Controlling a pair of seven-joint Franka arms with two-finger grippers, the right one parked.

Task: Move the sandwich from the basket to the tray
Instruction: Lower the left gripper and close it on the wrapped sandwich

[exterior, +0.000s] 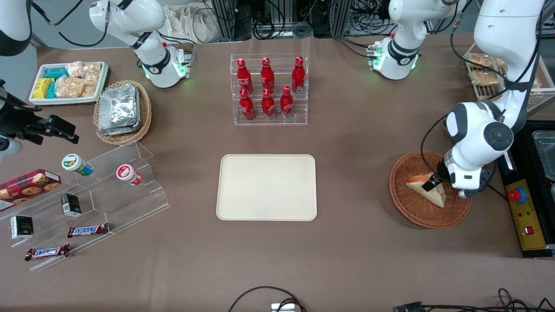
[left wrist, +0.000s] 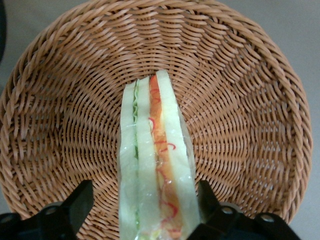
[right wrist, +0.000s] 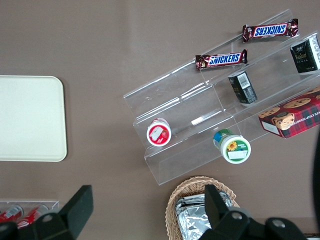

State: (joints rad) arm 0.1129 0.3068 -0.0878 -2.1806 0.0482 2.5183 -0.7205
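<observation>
The sandwich (exterior: 427, 191), a wrapped wedge of white bread with orange-red and green filling, lies in the reddish-brown wicker basket (exterior: 409, 210) toward the working arm's end of the table. My left gripper (exterior: 433, 183) is down in the basket and open, one finger on each side of the sandwich. In the left wrist view the sandwich (left wrist: 155, 165) stands on edge between the black fingers (left wrist: 80, 200) over the basket's weave (left wrist: 240, 100); one finger is close against it, the other stands apart. The cream tray (exterior: 266, 187) lies at the table's middle and shows in the right wrist view (right wrist: 30, 117).
A clear rack of red bottles (exterior: 269, 89) stands farther from the camera than the tray. A stepped acrylic stand (exterior: 99, 195) with snacks, a tan basket of foil packets (exterior: 123, 110) and a white snack tray (exterior: 69, 82) lie toward the parked arm's end. A yellow control box (exterior: 524, 212) sits beside the basket.
</observation>
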